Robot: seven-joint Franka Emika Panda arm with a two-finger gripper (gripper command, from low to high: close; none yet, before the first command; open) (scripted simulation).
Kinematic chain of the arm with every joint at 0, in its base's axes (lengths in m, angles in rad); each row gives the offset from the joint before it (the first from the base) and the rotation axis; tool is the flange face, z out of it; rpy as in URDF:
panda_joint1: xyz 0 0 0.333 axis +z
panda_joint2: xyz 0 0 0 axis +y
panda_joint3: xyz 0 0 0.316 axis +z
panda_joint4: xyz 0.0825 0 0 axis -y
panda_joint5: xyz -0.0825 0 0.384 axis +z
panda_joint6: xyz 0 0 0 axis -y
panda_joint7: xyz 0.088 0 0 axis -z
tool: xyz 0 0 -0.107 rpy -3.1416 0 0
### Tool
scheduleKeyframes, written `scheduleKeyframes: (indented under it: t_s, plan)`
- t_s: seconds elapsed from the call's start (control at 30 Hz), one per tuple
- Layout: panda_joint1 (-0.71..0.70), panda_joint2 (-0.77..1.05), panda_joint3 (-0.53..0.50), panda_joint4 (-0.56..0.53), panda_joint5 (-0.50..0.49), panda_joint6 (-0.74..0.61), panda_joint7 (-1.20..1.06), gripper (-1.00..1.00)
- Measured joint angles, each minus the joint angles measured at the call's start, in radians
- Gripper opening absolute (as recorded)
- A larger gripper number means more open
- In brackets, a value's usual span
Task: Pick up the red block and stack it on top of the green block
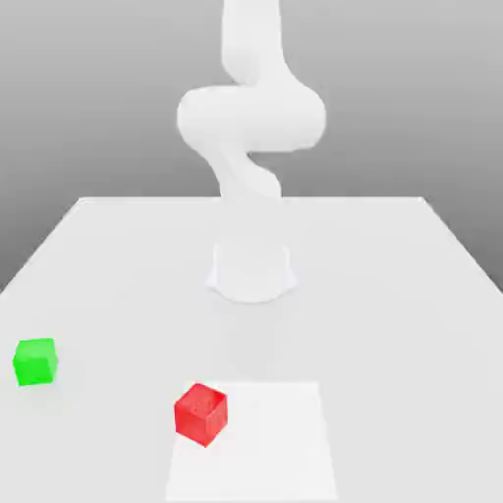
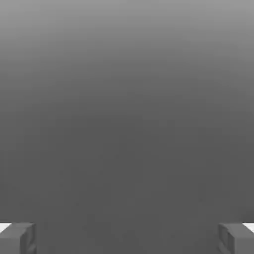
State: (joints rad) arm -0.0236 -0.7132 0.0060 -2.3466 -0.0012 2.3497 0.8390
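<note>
The red block (image 1: 201,414) sits on the white table near its front edge, turned slightly, at the left border of a brighter white patch (image 1: 265,442). The green block (image 1: 35,362) rests on the table well toward the exterior view's left, apart from the red one. In the hand view my gripper (image 2: 127,238) is open: its two grey fingertips (image 2: 17,238) stand far apart at the picture's edges, with nothing between them and only grey background beyond. The white arm (image 1: 251,118) rises from its base (image 1: 251,270) at the table's middle and bends upward out of the picture.
The white table (image 1: 393,295) stretches wide around the arm's base, its far edge against a grey backdrop. The brighter rectangular patch lies at the front centre.
</note>
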Motion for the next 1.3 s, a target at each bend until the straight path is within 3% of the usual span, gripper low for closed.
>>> scheduleKeyframes:
  t_s: [0.63, 0.87, 0.9, 1.13, 1.3]
  plan:
    - [-0.142, 0.7, -0.003, -0.368, -0.005, 0.398, 0.309, 0.0]
    - [-0.144, 0.953, -0.005, -0.364, 0.001, 0.6, 0.326, 0.0]
    - [-0.144, 0.974, -0.006, -0.361, 0.001, 0.618, 0.326, -1.0]
    - [-0.146, 0.972, -0.004, -0.361, -0.002, 0.617, 0.329, -1.0]
    - [-0.151, 0.813, 0.0, -0.384, -0.001, 0.482, 0.328, -1.0]
